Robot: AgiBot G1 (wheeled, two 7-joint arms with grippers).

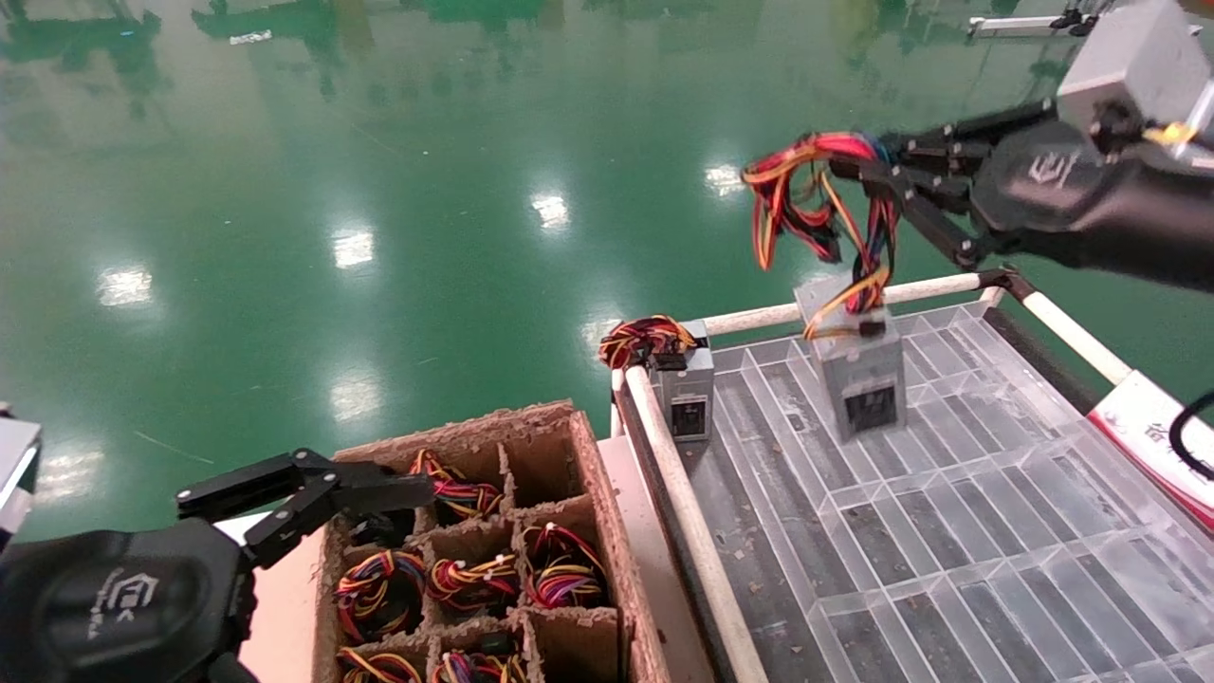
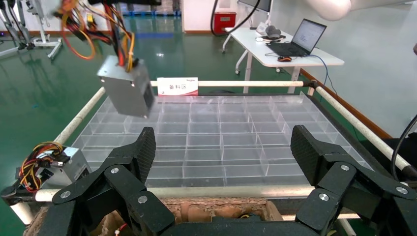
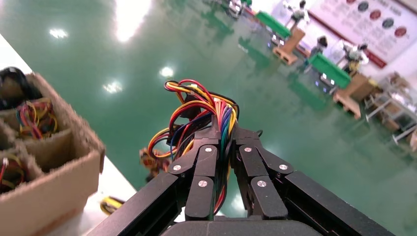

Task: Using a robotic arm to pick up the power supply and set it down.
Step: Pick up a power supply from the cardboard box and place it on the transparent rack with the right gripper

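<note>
My right gripper (image 1: 858,169) is shut on the red, yellow and orange wire bundle (image 1: 806,194) of the power supply (image 1: 858,379). The grey box hangs tilted from its wires over the far part of the clear divided tray (image 1: 996,531). In the left wrist view the box (image 2: 127,91) dangles above the tray (image 2: 221,128). The right wrist view shows the gripper (image 3: 223,132) clamped on the wires (image 3: 206,105), with the box hidden. My left gripper (image 1: 379,493) is open over the cardboard crate (image 1: 607,531), its pads (image 2: 145,147) wide apart and empty.
A second grey power supply (image 1: 685,389) with coiled wires stands at the tray's far left corner. White rails (image 1: 683,512) frame the tray. The crate's cells hold several wire coils (image 1: 474,579). A desk with a laptop (image 2: 300,39) stands beyond the tray.
</note>
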